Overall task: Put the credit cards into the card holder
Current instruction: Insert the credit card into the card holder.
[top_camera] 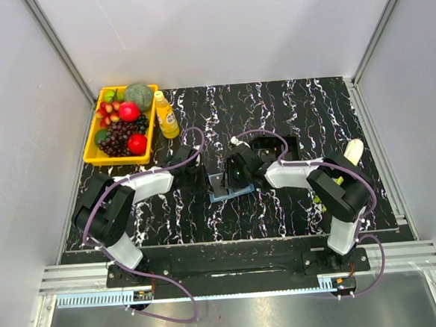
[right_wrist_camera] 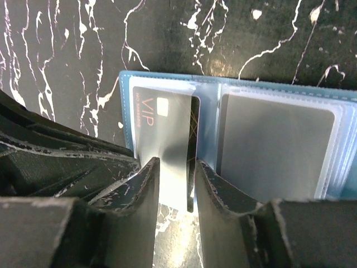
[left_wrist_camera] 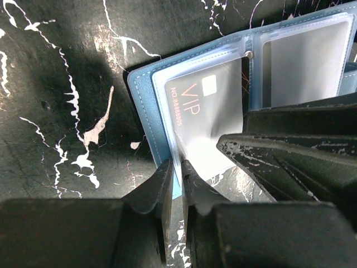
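Note:
The blue card holder (top_camera: 222, 195) lies open on the black marbled table, between both arms. My left gripper (left_wrist_camera: 177, 163) is shut on the left edge of the card holder (left_wrist_camera: 146, 106), pinching its blue cover and clear sleeve. A silver credit card marked VIP (right_wrist_camera: 167, 128) sits partly inside the left sleeve, with a dark card (right_wrist_camera: 193, 151) just behind it. My right gripper (right_wrist_camera: 175, 162) stands open, its jaws astride the cards' protruding end. Another grey card (right_wrist_camera: 273, 145) fills the right sleeve. The right gripper's fingers (left_wrist_camera: 290, 151) lie astride the VIP card's protruding end.
A yellow tray (top_camera: 91, 146) of fruit stands at the back left, with an orange bottle (top_camera: 167, 115) beside it. A black box frame (top_camera: 273, 145) sits just behind the card holder. A pale banana-like object (top_camera: 354, 152) lies at the right. Grey walls enclose the table.

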Controlling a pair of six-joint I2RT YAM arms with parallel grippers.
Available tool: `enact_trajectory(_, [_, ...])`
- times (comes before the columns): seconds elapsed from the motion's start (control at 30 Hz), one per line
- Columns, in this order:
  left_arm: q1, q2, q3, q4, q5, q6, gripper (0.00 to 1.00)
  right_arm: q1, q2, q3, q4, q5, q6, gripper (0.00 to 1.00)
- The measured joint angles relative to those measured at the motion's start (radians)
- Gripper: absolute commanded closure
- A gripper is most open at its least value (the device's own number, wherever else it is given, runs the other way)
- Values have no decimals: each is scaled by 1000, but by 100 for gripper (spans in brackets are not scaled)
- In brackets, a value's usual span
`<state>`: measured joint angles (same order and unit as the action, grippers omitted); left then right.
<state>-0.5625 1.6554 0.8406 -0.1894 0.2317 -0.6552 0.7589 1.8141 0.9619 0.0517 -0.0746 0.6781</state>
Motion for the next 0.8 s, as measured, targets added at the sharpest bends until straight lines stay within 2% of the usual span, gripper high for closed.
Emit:
enact_trajectory(0.17, [0,0,1,-4,-2,2,86,18,-32,3,-68,30,-45,59])
enact_trajectory(0.4, [-2,-6,2,-13,-9,7,80,22,-148,34,-193,126,-132,49])
enact_trajectory(0.57, [-4,-22,2,-46,-21,11,73,11,-238,30,-269,206,-149,50])
enact_trajectory(0.8, [-5,-84,0,-79,-45,16,72,-79,-317,-69,-307,220,-140,51])
